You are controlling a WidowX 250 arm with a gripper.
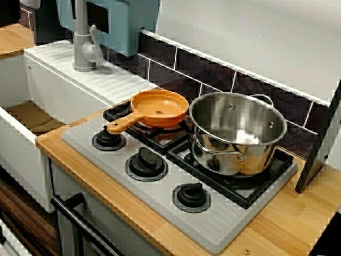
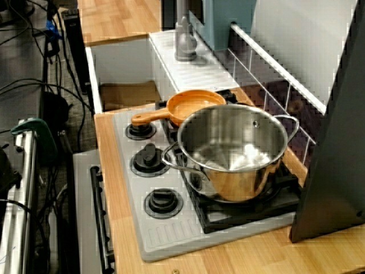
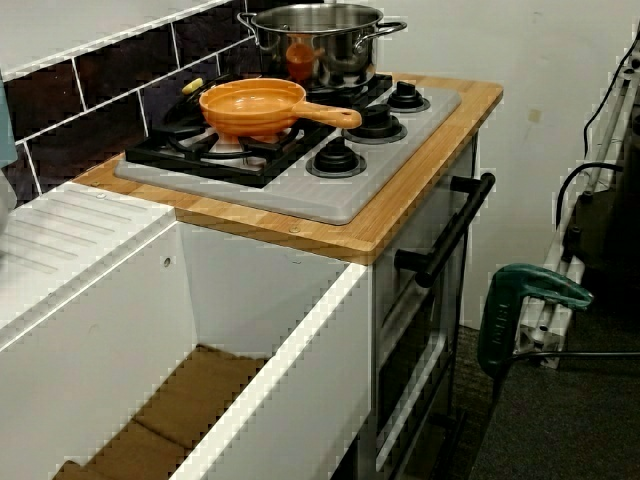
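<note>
The claw is not in any of the three views, so it cannot be told whether it is wide, narrow or holding anything. For the same reason, no bearing from the claw to any item can be fixed.

1. The orange pan rests upright on the rear burner grate at the sink end of the grey hob.
2. Long axis: the handle runs from the bowl out towards the front edge, ending just above the first knob.
3. The steel pot stands just beside the pan on the adjoining grate. Whether the rims touch cannot be told. It is taller than the pan and walls off that side.
4. Two further knobs line the front of the hob.
5. A dark slanted slab leans over the worktop beyond the pot; what it is cannot be told.
6. The white sink and grey faucet lie past the pan's other side.
</note>
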